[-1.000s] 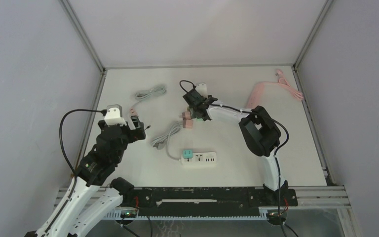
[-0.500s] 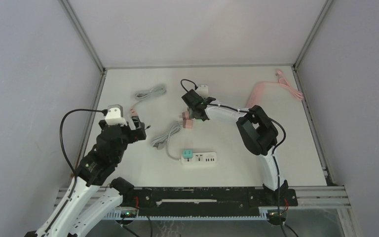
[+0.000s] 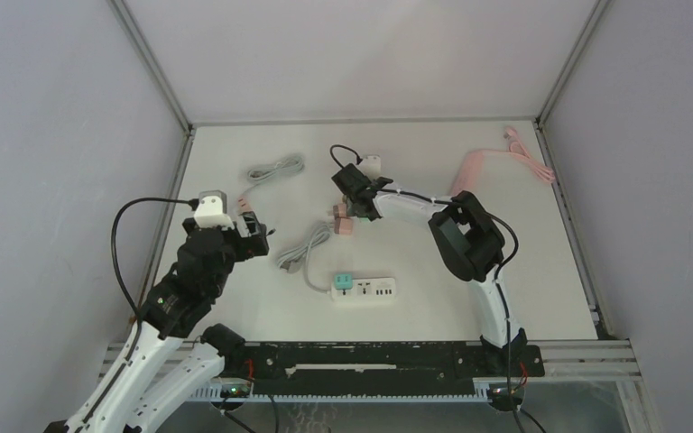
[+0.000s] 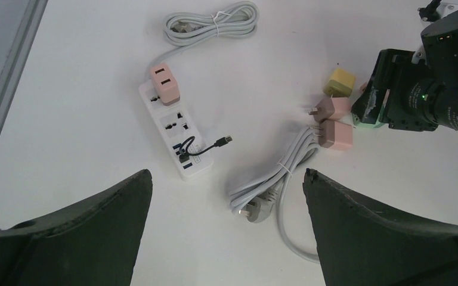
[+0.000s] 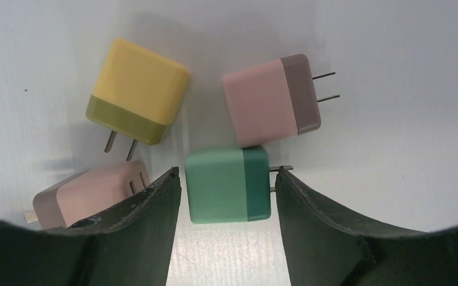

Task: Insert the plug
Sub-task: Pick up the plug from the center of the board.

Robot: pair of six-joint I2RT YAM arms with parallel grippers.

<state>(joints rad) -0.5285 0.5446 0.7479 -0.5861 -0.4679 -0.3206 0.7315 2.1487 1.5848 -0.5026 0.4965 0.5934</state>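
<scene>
In the right wrist view a green plug (image 5: 226, 185) lies flat on the table, prongs pointing right. My right gripper (image 5: 228, 174) is open around it, with a thin gap on each side. A yellow plug (image 5: 138, 89) and two pink plugs (image 5: 268, 101) (image 5: 86, 193) lie close around it. From above, the right gripper (image 3: 350, 209) hangs over this cluster at mid-table. My left gripper (image 4: 226, 173) is wide open and empty above the table. Beyond it lies a white power strip (image 4: 173, 140) with a pink adapter (image 4: 164, 83) plugged in.
A second white power strip (image 3: 364, 290) with a green adapter (image 3: 343, 287) lies near the front centre. A grey cable (image 4: 274, 179) with its plug runs from it. A coiled grey cord (image 4: 214, 21) is at the back left and a pink cable (image 3: 496, 162) at the back right.
The right arm's elbow has shifted a little to the left and its jaws have narrowed slightly around the green plug. The left arm has not moved.
</scene>
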